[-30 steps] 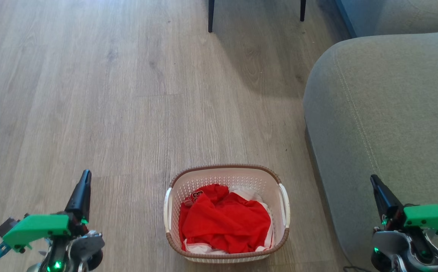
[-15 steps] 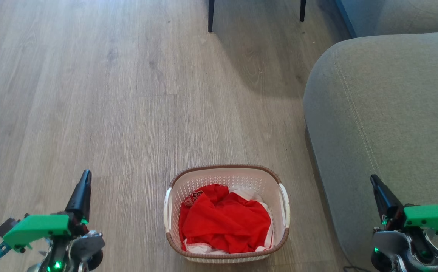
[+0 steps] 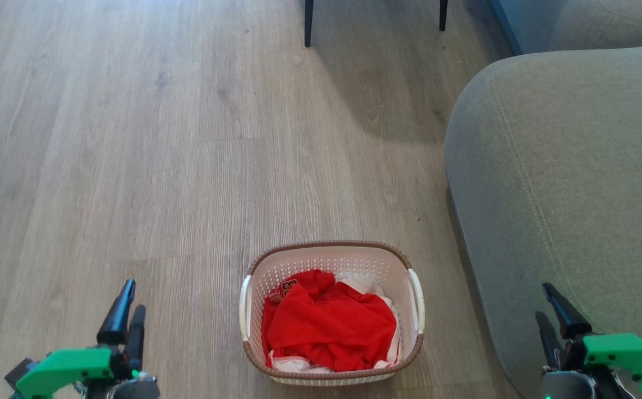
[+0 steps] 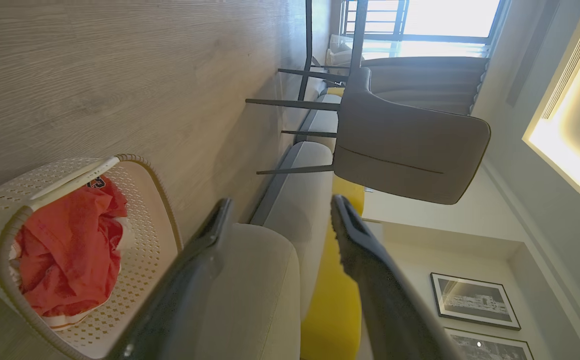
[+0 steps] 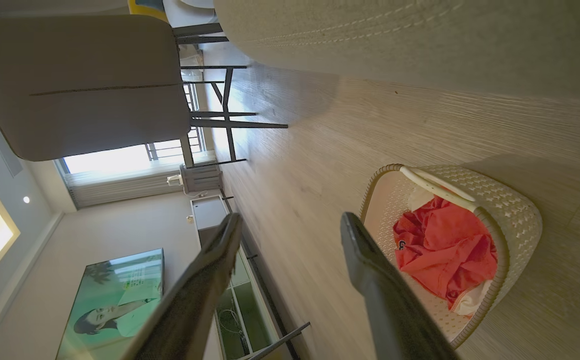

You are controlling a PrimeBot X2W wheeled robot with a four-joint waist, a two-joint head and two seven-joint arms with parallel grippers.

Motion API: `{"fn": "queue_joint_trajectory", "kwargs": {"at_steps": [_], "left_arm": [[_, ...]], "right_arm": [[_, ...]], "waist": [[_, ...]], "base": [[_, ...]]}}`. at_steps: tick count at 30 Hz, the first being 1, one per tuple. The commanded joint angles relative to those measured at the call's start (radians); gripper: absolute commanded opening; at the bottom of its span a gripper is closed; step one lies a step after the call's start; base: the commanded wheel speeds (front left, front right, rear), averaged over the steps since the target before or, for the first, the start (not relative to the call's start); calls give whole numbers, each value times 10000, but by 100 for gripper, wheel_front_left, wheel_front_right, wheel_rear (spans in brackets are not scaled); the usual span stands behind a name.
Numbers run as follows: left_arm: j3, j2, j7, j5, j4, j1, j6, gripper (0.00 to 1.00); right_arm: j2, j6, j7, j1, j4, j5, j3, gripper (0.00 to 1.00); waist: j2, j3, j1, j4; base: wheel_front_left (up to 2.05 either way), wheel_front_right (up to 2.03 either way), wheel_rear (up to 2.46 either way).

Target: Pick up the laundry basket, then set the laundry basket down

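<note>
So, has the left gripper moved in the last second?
Yes. In the head view the left gripper has drawn back toward the bottom edge, while the laundry basket sits where it was. Its jaws stand apart.

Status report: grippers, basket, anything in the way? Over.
Both open, empty: left gripper, right gripper, flanking the laundry basket. Basket on floor, untouched, red clothes inside. Nearest obstacle: sofa, beside right gripper.

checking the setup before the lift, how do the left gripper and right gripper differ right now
The left gripper hangs left of the laundry basket, over wood floor; the right gripper hangs right of it, by the grey sofa. In the head view the left gripper leans rightward, the right gripper leftward. Both are open, empty and apart from the basket.
</note>
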Motion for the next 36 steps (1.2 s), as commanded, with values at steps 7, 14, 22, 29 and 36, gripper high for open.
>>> {"fn": "queue_joint_trajectory", "kwargs": {"at_steps": [7, 14, 22, 29, 36], "left_arm": [[19, 57, -264, 334, -417, -520, -10, 100], [133, 60, -469, 739, -668, -618, -14, 100], [390, 63, -704, 1485, -996, -761, -19, 100], [502, 66, -881, 2415, -1341, -865, -17, 100], [390, 69, -1085, 3396, -2083, -955, 205, 100]], "right_arm": [[-44, 11, -272, -491, -519, -380, -21, 100], [-52, 15, -477, -613, -654, -1119, -160, 100], [-60, 19, -711, -798, -1224, -2429, -241, 100], [-67, 23, -886, -914, -1801, -3633, -27, 100], [-74, 27, -1090, -1070, -2371, -5112, 392, 100]], "waist": [[0, 10, 0, -10], [0, 25, 0, -7], [0, 47, 0, 27], [0, 70, 0, 58], [0, 107, 0, 90]], "base": [[0, 0, 0], [0, 0, 0], [0, 0, 0], [0, 0, 0], [0, 0, 0]]}}
